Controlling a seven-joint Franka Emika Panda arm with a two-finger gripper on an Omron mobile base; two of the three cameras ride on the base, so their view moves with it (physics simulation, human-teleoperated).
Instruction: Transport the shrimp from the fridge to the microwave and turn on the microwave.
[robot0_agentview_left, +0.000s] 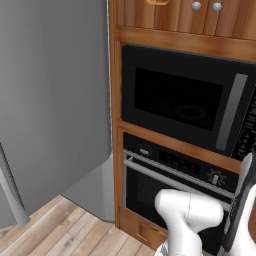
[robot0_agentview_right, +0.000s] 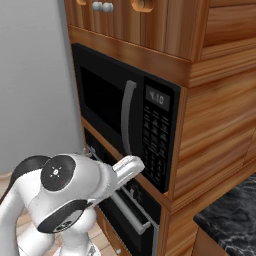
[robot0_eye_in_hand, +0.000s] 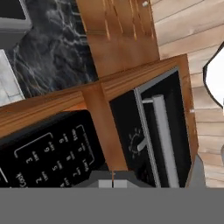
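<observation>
The microwave (robot0_agentview_right: 125, 120) has its dark door shut, and its grey handle (robot0_agentview_right: 128, 117) stands beside the keypad (robot0_eye_in_hand: 48, 153). I cannot see the shrimp; it may already be inside, behind the dark glass. The fingers (robot0_eye_in_hand: 113, 183) are closed with nothing between them, and the keypad sits just past their tips. The oven (robot0_agentview_left: 175, 185) is right below it, and the fridge (robot0_agentview_left: 50, 100) stands right beside them. I think pressing the start button is what is left.
</observation>
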